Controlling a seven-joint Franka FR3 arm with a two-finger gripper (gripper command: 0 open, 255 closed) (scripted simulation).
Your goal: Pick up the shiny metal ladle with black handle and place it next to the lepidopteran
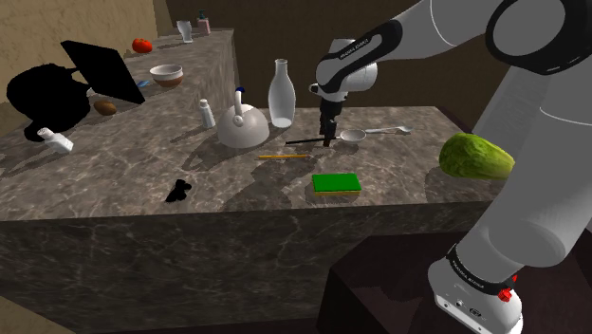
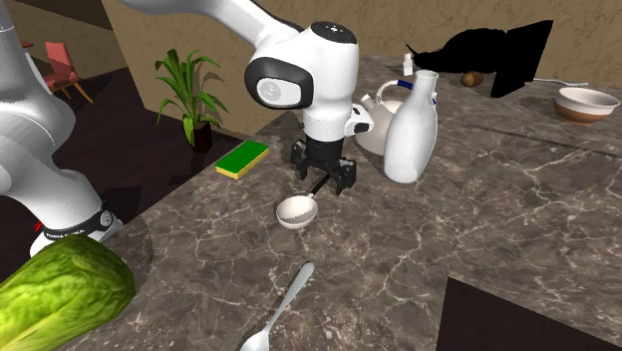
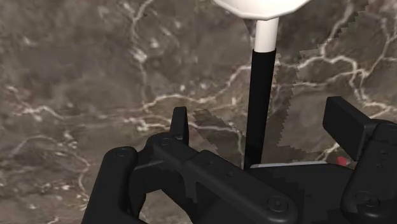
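Jaws stand apart, lowered astride the black handle [image 3: 257,102] of the ladle [image 2: 297,211], one on each side of it. As far as the wrist view tells, neither is pressing on it yet. The ladle lies flat on the dark marbled surface [image 1: 114,204], its pale bowl [image 1: 353,136] toward the shoulder view's right and its handle running back under the hand.

Straddling the handle partway along makes sense. The thin shaft fits between the jaws where the round bowl would not, and a hold not far from the heavier end should keep the ladle from drooping when lifted. The hand points straight down, which suits a thing lying flat.

My judgement is that the step in hand is closing on the handle, with the lift and carry all to come. The lepidopteran [image 1: 177,191], a small black butterfly shape, sits well apart toward the shoulder view's left, near the front edge. Between the two lies a yellow pencil [image 1: 278,156]. A white kettle [image 1: 244,125] and a tall bottle [image 1: 279,95] stand just behind that path, so the carry likely needs enough height to pass over them. A thin, smooth handle may twist in the grip if caught off centre.
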